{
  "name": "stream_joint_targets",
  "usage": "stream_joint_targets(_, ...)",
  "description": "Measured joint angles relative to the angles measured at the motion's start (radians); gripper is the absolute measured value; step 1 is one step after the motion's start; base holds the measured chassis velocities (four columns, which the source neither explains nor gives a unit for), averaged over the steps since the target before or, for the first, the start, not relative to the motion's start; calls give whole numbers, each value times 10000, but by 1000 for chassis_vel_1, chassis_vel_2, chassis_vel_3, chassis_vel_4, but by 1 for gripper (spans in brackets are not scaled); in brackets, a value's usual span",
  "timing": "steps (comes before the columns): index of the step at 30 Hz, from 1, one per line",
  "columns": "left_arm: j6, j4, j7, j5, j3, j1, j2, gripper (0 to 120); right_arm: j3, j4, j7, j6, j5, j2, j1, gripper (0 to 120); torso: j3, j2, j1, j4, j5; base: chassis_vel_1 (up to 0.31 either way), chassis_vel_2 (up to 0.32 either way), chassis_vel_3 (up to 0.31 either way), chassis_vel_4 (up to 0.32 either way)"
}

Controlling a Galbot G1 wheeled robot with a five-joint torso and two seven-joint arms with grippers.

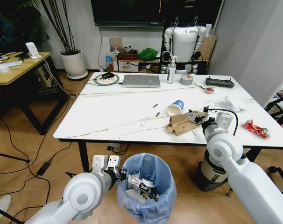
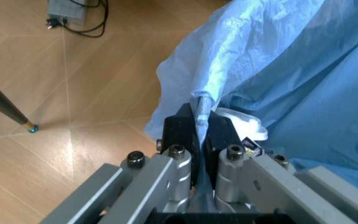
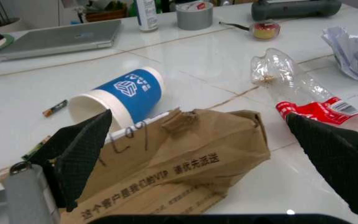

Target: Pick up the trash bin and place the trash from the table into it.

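The trash bin [image 1: 147, 187], lined with a crinkled light-blue bag [image 2: 303, 70], stands in front of the white table [image 1: 113, 116] and holds some litter. My left gripper [image 1: 121, 176] is shut on its rim [image 2: 202, 122], pinching the bag edge. My right gripper [image 1: 196, 116] is open just above the torn brown cardboard [image 3: 191, 163], with one fingertip [image 3: 82, 149] on each side of it. A white and blue paper cup [image 3: 126, 93] lies on its side beside the cardboard. A clear plastic bottle [image 3: 303, 88] with a red label, crumpled white paper [image 1: 230, 103] and a crushed red can [image 1: 256, 129] also lie on the table.
A grey laptop [image 1: 141, 80], spray bottle [image 1: 172, 70], tape roll [image 1: 187, 80] and black controller [image 1: 220, 82] sit at the table's far side. A black-and-white cylinder [image 1: 210, 172] stands under the table. A wooden desk [image 1: 15, 65] is at the left, and cables run across the floor.
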Motion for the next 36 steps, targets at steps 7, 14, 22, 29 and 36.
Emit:
stream_joint_targets(7, 0, -59, 5, -20, -172, 75, 50, 0, 295, -481, -897, -56, 750, -603, 69, 100, 0, 0, 0, -2, -1, 0, 0, 0, 0)
stream_joint_targets(14, 0, -146, 55, -50, -342, 146, 100, 0, 315, -938, -1474, 386, 1319, -619, 125, 100, 0, 0, 0, 0, -1, 0, 0, 0, 0)
stream_joint_targets(22, -1, -221, 135, -67, -426, 140, 153, 0, 280, -1327, -1868, 625, 1343, -587, 223, 100, 0, 0, 0, 0, -2, 0, 0, 0, 0)
stream_joint_targets(29, -1, -226, 145, -73, -507, 139, 162, 0, 235, -1567, -2001, 802, 1145, -540, 177, 94, 0, 0, 0, 0, -2, 0, 0, 0, 0)
stream_joint_targets(36, 0, -254, 147, -128, -551, 105, 205, 0, 181, -1615, -1987, 865, 1084, -502, 165, 68, 0, 0, -1, 0, -3, 0, 0, 0, 0)
